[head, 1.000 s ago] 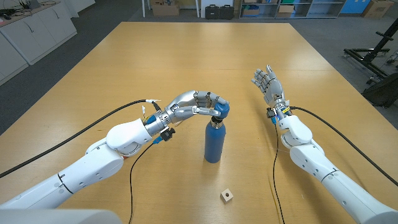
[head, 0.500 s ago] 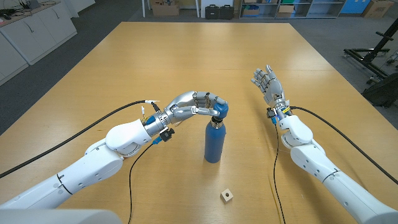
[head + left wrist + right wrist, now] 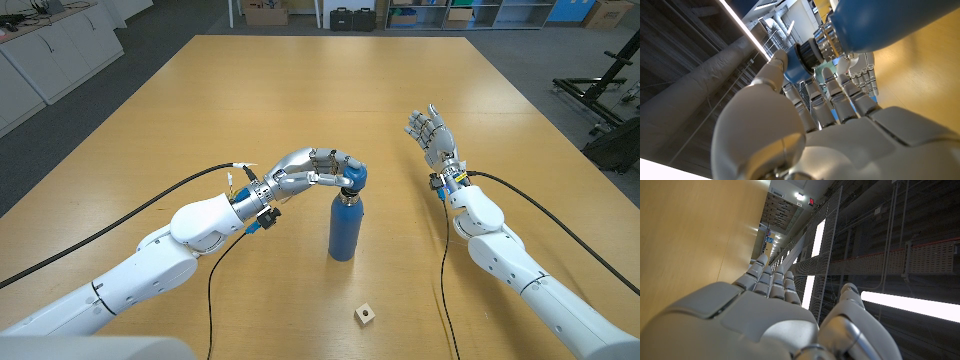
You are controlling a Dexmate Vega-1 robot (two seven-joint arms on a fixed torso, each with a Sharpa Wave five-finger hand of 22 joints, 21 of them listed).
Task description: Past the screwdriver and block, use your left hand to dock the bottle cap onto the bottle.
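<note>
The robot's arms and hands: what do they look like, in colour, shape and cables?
Both arms have smooth white rounded shells. The left hand and right hand are silver-grey metal with jointed fingers. Blue parts sit at the wrists, and black cables trail from each forearm over the table.

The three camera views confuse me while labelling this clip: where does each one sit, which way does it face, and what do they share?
Head view: fixed on the robot's head, looking down over the table; both arms, left hand holding the bottle cap at the bottle, right hand raised.
Left wrist view: along the left hand's back toward cap and bottle.
Right wrist view: along the right hand's back, table beside it.
Shared: head and left wrist views both show cap and bottle.
</note>
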